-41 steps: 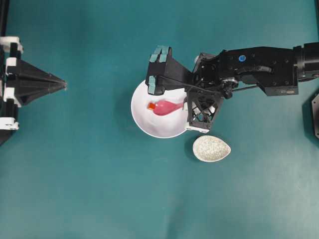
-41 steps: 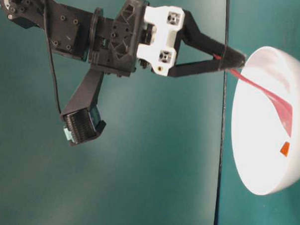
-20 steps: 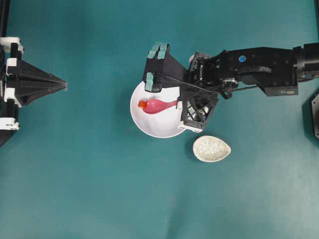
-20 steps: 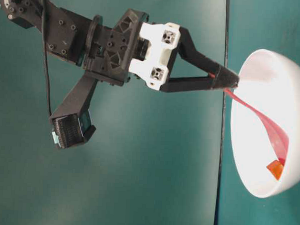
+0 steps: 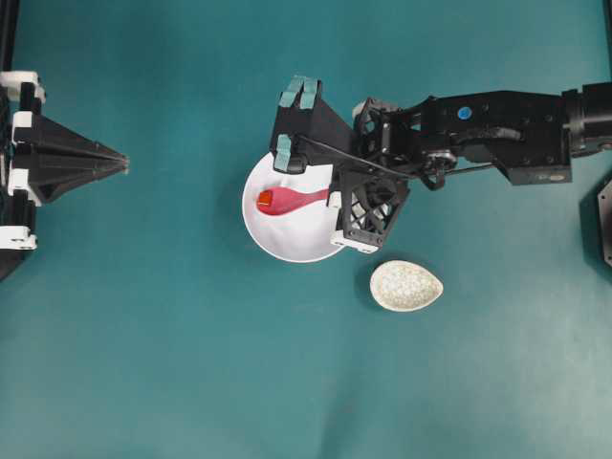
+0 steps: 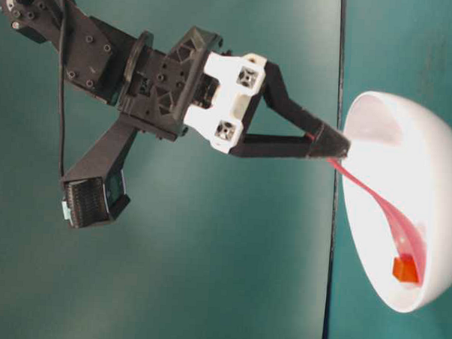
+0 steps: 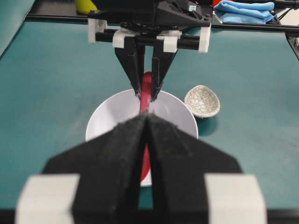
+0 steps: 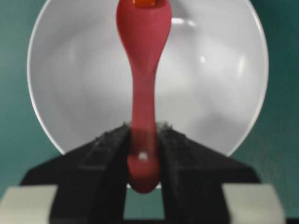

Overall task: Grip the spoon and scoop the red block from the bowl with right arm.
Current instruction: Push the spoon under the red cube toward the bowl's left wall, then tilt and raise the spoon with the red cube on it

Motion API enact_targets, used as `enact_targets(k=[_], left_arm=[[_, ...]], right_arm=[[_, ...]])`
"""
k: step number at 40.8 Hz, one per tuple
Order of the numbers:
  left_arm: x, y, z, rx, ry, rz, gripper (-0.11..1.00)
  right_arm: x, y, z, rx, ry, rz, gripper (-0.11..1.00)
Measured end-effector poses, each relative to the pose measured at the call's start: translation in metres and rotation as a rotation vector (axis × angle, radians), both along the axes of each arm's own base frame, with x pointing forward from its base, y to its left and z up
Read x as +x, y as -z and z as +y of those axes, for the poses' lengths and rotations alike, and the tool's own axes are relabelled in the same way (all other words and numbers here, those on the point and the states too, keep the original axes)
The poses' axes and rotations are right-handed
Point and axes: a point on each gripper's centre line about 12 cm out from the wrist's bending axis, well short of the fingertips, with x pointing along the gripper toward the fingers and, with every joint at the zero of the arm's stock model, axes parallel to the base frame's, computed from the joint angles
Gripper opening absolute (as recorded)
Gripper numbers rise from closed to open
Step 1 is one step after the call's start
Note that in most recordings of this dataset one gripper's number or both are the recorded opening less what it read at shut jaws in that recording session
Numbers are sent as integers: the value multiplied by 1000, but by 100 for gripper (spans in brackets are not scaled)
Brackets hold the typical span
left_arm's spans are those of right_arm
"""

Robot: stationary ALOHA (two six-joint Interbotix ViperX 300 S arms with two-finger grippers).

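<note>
- I see the red block (image 5: 264,197) sitting in the scoop of the spoon (image 5: 292,200), inside the bowl (image 5: 287,244).
- My right gripper (image 8: 142,142) clamps the spoon's handle end (above the bowl's rim).
- Speckled dish (image 5: 406,285): just beside the bowl.
- Left gripper (image 5: 120,163): fingers pressed together, well apart from the bowl.

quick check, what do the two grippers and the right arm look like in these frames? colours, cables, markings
Right arm: black links, one blue round dot on top, thin black cable looping along the wrist. Right gripper: white block, two tapered black fingers; teal-taped camera bracket. Left gripper: same black pointed fingers, white fittings at the base.
</note>
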Motion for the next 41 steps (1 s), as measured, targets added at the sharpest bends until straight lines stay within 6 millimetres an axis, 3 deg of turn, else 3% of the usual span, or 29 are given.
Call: enact_targets(k=[11,24,41], left_arm=[[0,0,0,0,-2,-2,0],[0,0,0,2,-1,-1,0],[0,0,0,-5,-2,-2,0]], right_arm=[[-2,-1,1,-4,-2,-15,24],[-20,-14,4,-11,-1,-127,24],[-78,-35,16,15,28,-335,24]])
